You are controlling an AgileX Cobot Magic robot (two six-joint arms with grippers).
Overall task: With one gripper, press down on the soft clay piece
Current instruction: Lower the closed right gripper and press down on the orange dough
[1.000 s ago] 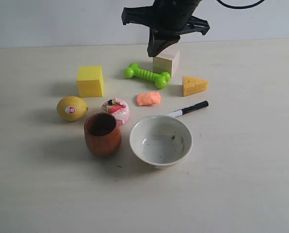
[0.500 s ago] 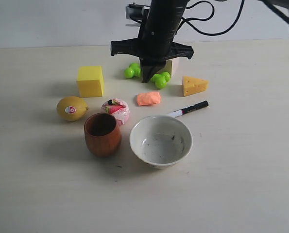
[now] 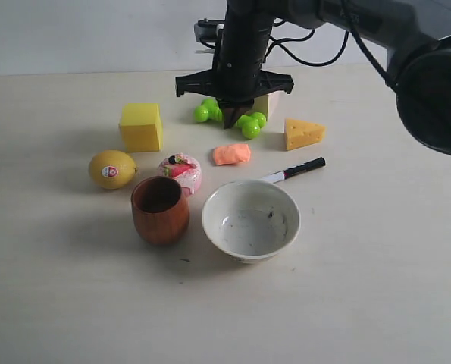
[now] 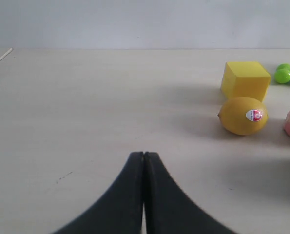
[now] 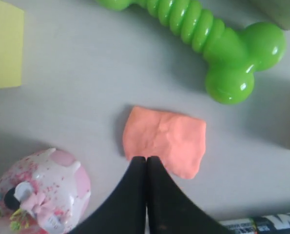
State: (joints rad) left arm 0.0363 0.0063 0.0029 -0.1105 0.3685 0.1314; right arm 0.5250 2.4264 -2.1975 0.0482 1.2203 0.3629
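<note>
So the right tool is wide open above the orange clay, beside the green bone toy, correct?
No: the right tool is shut tight, as the right wrist view shows. It is above the orange clay, beside the green bone toy.

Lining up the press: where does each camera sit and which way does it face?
Exterior: off the arms, angled down across the table; right gripper shows.
Left wrist: low, facing along it toward the lemon; left gripper shut.
Right wrist: facing down on the soft clay piece; right gripper shut.
Exterior and right wrist share the soft clay piece.
</note>
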